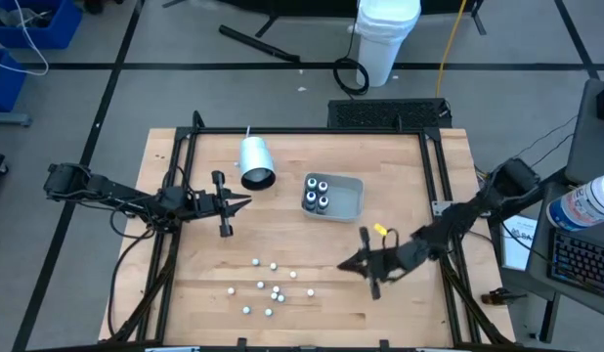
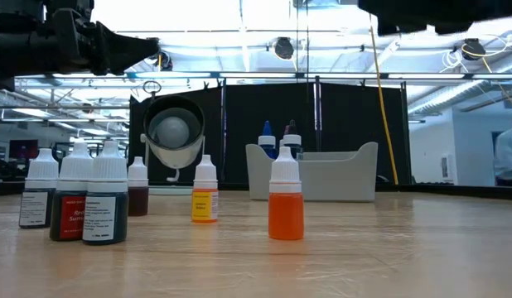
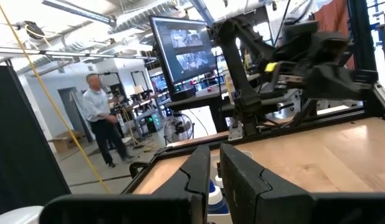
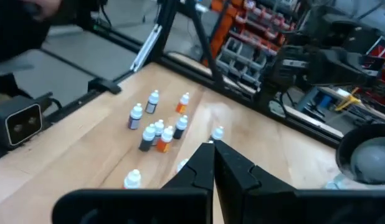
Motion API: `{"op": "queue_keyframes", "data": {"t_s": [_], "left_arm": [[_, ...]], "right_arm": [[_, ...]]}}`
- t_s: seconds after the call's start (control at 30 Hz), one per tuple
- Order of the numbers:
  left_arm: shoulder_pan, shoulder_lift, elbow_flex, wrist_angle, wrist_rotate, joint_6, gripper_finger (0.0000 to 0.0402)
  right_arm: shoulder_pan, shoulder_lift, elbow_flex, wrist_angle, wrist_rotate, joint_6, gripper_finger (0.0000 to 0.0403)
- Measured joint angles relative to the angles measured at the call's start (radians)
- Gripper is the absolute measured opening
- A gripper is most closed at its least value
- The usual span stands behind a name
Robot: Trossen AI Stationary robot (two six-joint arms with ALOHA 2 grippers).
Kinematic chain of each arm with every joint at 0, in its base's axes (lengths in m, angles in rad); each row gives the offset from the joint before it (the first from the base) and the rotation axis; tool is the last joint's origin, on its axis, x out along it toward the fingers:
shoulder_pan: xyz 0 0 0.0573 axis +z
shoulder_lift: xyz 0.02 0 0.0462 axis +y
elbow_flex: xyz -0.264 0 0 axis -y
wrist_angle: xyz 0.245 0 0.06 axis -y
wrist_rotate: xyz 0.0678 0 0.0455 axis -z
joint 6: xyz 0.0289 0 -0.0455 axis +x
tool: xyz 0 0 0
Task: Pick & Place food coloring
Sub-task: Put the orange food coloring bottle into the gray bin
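High view: loose food coloring bottles (image 1: 268, 286) stand scattered on the near-centre of the table (image 1: 419, 313); four more already sit in the grey tray (image 1: 349, 200). White cup (image 1: 255, 162) lies on its side beside the tray. Right gripper (image 1: 348, 264) hovers just right of the cluster, fingertips pointing left toward it, pinched together with nothing between them. Left gripper (image 1: 241, 203) sits farther off, up near the cup, tips pointing right, almost shut and empty. Right arm is clearly the nearer one to the loose bottles.

Low view: bottles stand upright, long axis vertical, white caps up — an orange one (image 2: 286, 200) out front, a yellow one (image 2: 205, 193) behind it, a dark group (image 2: 76, 199) off to one side. Tray and the cup's open mouth (image 2: 173, 131) are behind them.

Left wrist view: left fingers (image 3: 199, 174) nearly touching, nothing gripped; right arm across the table, a person in the room beyond.

Right wrist view: right fingers (image 4: 202, 163) closed to a point, empty. Bottle cluster (image 4: 156, 127) lies dead ahead of the tips, nearest white cap (image 4: 217, 132) just past them.

My read: the right gripper has to open before it can come down on a cap; upright bottles are packed close, so a neighbour may get knocked.
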Motion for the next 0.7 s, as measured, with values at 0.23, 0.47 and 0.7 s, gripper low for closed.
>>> {"op": "queue_keyframes", "data": {"t_s": [0.23, 0.47, 0.7], "left_arm": [[0.0, 0.0, 0.0, -0.001, 0.003, 0.001, 0.0047], [0.0, 0.0, 0.0, -0.006, 0.004, 0.001, 0.0047], [0.0, 0.0, 0.0, -0.01, 0.004, 0.001, 0.0047]], "right_arm": [[0.098, 0.199, 0.265, -0.178, 0.151, -0.016, 0.0001], [0.155, 0.353, 0.454, -0.226, 0.275, 0.065, 0.0013], [0.18, 0.448, 0.528, -0.231, 0.376, 0.193, 0.0079]]}}
